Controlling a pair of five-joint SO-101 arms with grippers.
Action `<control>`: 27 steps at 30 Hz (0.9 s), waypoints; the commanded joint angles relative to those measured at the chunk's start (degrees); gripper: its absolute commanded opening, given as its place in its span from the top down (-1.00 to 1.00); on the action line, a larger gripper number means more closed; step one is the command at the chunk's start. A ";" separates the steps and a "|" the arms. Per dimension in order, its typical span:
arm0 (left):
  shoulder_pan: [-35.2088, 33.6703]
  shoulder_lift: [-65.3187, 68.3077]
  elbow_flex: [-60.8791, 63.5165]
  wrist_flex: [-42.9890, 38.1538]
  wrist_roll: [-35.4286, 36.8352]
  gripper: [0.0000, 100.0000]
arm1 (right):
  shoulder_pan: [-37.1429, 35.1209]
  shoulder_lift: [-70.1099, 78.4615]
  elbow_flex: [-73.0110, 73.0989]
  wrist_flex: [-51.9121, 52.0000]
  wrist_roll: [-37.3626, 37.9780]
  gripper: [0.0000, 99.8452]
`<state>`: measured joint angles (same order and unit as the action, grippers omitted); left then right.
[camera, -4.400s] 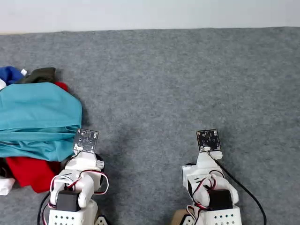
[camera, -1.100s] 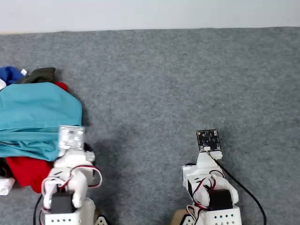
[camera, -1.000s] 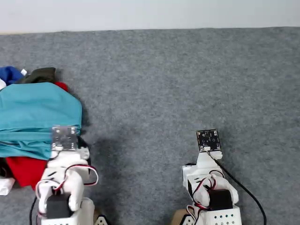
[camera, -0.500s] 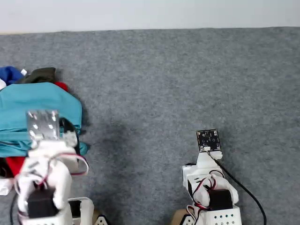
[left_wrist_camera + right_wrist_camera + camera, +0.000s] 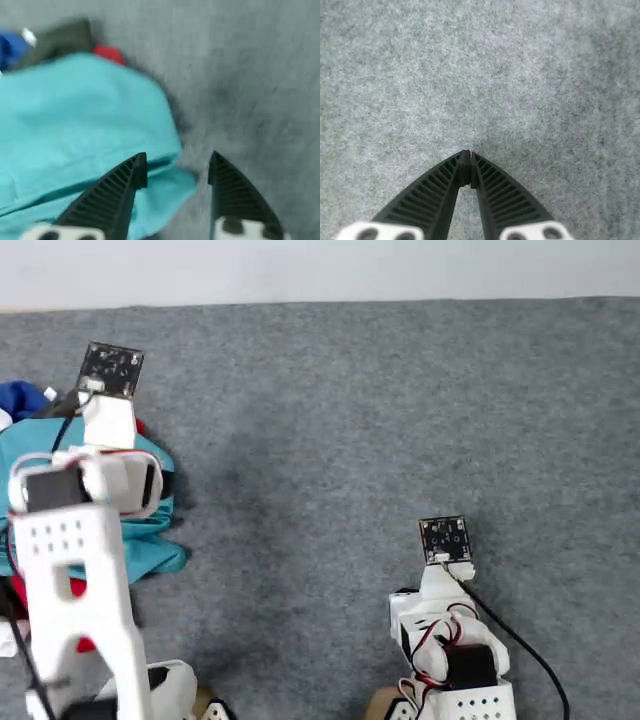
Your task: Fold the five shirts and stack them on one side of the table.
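**High view: left arm up over the teal shirt, right arm unmoved**

The left arm point(image 5: 75, 540) had sat folded low just beside the teal shirt point(image 5: 150, 540) a few seconds earlier. It then swung across and rose, so that it stood tall over that shirt, with its wrist past the shirt's far edge. The right arm point(image 5: 445, 630) kept its folded pose, well apart from the teal shirt, on the grey mat point(image 5: 380, 420). The heap under the teal shirt lay much as before.

In the left wrist view, the left pincer point(image 5: 177, 160) was released, its jaws spread wide with nothing between them. One jaw hung over the teal shirt's edge and the other over bare mat just beside it. I could not tell whether either jaw touched the cloth. The right pincer point(image 5: 470, 155) was clenched, tips together on nothing, over bare mat.

The teal shirt lay unfolded on top of the heap, broad and smooth with a long crease across it, and one corner trailed onto the mat. A blue shirt point(image 5: 20, 398) and a dark shirt point(image 5: 50, 408) peeped out at its far side. A red shirt point(image 5: 88, 645) showed at its near side, with a red scrap at the far edge too. All of them were bunched, none folded.
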<state>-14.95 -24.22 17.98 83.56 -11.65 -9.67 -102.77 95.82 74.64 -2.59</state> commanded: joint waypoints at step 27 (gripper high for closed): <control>-3.25 42.81 -27.91 16.44 -12.57 0.59 | -0.22 -1.01 0.62 0.22 0.35 0.98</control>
<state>-17.93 18.42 -7.34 98.77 -23.78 -9.67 -102.77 95.82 74.64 -2.59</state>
